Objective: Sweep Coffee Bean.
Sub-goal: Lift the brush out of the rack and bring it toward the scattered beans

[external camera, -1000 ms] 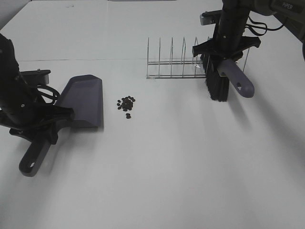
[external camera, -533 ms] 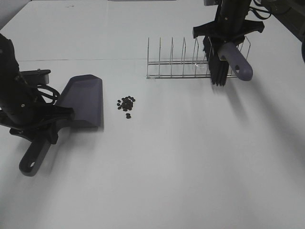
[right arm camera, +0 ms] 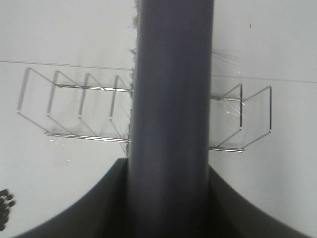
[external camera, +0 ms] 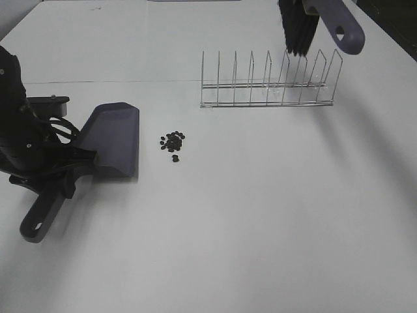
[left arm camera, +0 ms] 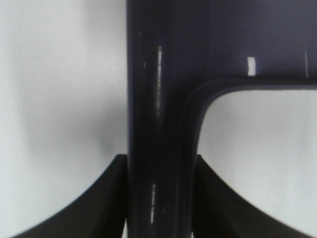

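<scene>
The coffee bean cluster (external camera: 172, 142) lies on the white table, a short gap to the right of the purple dustpan (external camera: 115, 138). My left gripper (external camera: 64, 173) is shut on the dustpan's handle (left arm camera: 158, 124), with the blade resting on the table and facing the beans. High above the wire rack (external camera: 267, 83) hangs the brush, black bristles (external camera: 298, 29) pointing down and purple handle (external camera: 340, 25) slanting right. My right gripper (right arm camera: 168, 173) is shut on the brush handle (right arm camera: 171, 99); it is cut off by the exterior view's top edge. A few beans (right arm camera: 5, 206) show at the right wrist view's edge.
The wire rack stands at the back right of the table, its upright prongs just under the brush bristles. The left arm (external camera: 19, 124) and its cable stand at the table's left edge.
The right gripper has lifted the brush up from beside the rack to high above it, mostly leaving the exterior view. The dustpan has shifted slightly left and toward the front.
</scene>
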`<action>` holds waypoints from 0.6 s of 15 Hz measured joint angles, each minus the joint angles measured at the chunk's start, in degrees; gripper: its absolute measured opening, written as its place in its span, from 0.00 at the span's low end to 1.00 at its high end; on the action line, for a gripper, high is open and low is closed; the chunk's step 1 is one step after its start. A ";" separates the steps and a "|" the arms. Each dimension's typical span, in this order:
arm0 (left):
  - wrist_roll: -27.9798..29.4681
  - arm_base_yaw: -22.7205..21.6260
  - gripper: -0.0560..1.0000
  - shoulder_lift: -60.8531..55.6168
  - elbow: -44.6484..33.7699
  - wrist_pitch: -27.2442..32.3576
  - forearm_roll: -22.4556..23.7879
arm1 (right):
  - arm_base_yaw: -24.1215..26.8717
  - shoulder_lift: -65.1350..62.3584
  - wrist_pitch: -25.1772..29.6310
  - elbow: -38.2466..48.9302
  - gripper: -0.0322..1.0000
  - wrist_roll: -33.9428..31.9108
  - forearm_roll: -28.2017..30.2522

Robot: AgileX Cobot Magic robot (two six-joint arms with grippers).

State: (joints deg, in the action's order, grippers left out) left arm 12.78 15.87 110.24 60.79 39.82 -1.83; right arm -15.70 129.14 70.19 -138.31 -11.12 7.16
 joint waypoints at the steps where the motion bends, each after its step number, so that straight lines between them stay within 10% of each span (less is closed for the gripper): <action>1: 0.97 0.52 0.38 0.00 0.00 0.06 0.80 | -0.86 -1.55 0.00 1.15 0.33 0.00 -0.06; 9: 16.16 8.42 0.38 1.15 0.00 1.03 12.49 | -12.66 -9.45 -4.64 29.74 0.33 -3.38 1.78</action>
State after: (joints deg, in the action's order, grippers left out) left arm 28.93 24.29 111.38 60.79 40.85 10.66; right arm -28.36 119.69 65.55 -108.58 -14.50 8.94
